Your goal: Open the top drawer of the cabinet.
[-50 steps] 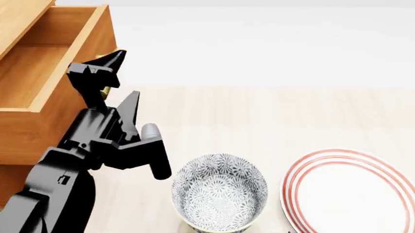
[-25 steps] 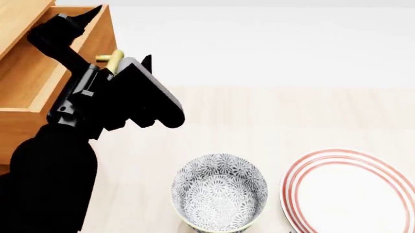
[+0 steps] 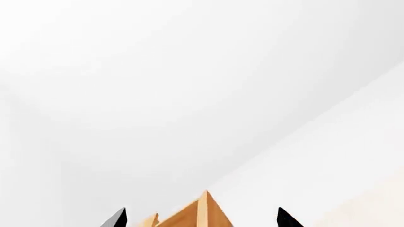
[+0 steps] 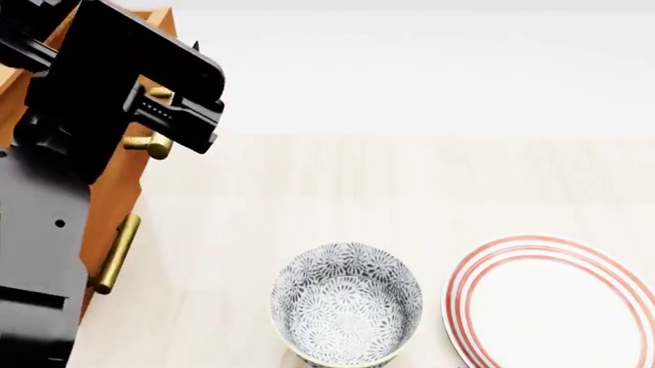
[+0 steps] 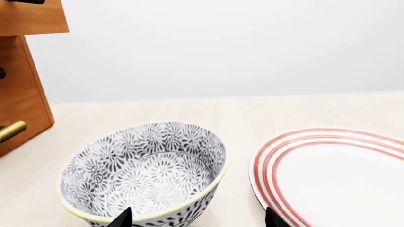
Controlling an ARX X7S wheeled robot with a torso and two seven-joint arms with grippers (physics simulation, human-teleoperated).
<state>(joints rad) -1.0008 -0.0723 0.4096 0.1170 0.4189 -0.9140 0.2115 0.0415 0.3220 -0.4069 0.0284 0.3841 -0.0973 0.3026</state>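
The orange-brown cabinet [image 4: 113,195] stands at the far left. Its top drawer [image 4: 164,23] is pulled out; my black left arm hides most of it. In the right wrist view the drawer [image 5: 31,19] juts out past the cabinet front [image 5: 22,94]. A brass bar handle [image 4: 152,143] shows beside the arm, free of any grip. My left gripper [image 3: 202,218] is open and empty, fingertips [image 3: 287,218] apart, with a wooden corner [image 3: 200,213] beyond it. My right gripper [image 5: 197,218] is open and empty, close before the bowl.
A grey-and-white patterned bowl [image 4: 346,303] sits on the pale wooden table [image 4: 409,184], with a red-rimmed white plate [image 4: 553,303] to its right. A lower drawer's brass handle [image 4: 115,253] shows on the cabinet front. The bowl [image 5: 142,175] and plate [image 5: 334,165] fill the right wrist view.
My left arm has lifted up and back from the drawer handle and now covers the open drawer in the head view. The drawer stays pulled out. Bowl and plate have not moved.
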